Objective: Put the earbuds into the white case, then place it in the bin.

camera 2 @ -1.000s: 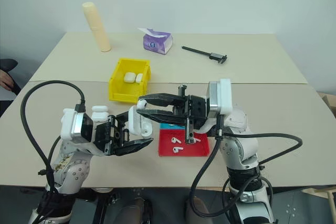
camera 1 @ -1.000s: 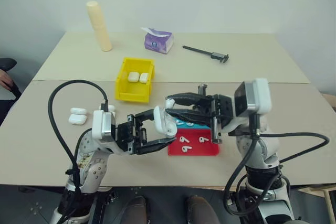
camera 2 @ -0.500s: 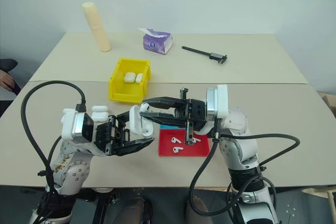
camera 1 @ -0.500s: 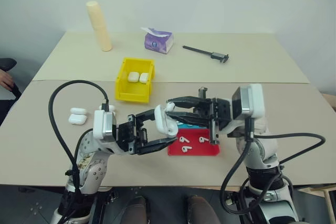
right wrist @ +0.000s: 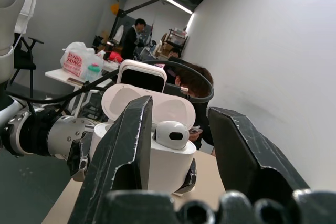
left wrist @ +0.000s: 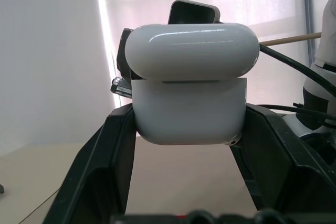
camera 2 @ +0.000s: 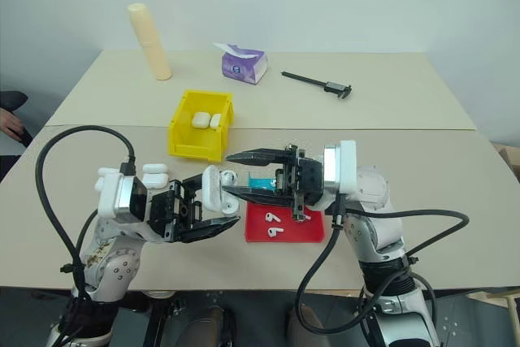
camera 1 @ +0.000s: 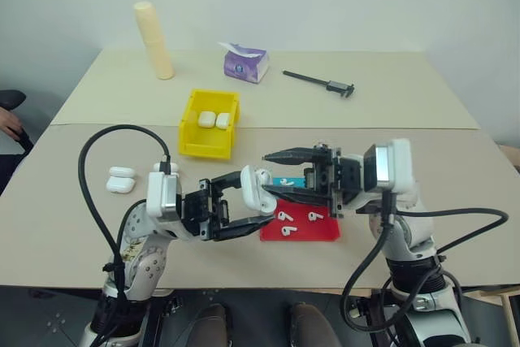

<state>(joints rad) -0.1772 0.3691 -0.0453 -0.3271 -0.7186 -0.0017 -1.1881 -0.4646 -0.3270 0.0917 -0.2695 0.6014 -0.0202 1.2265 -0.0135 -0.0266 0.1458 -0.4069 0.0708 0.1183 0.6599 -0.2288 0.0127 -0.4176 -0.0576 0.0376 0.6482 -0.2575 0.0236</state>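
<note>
Bin (camera 1: pixel 210 125) in yellow stood on the table (camera 1: pixel 422 111) and held 2 closed white cases. The red tray (camera 1: pixel 301 229) held 3 earbuds (camera 1: pixel 284 217). The left gripper (camera 1: pixel 262 197) was clenched on the white case (camera 1: pixel 257 189), lid open, above the table just left of the tray. 1 earbud (right wrist: pixel 170 134) sat in the case, its head standing out, between the right gripper's (camera 1: pixel 268 168) fingers (right wrist: pixel 128 145), which were spread apart and not touching it. Compared with 1 second before, these fingers stood wider apart, and the left gripper stayed clamped on the case in the same place.
</note>
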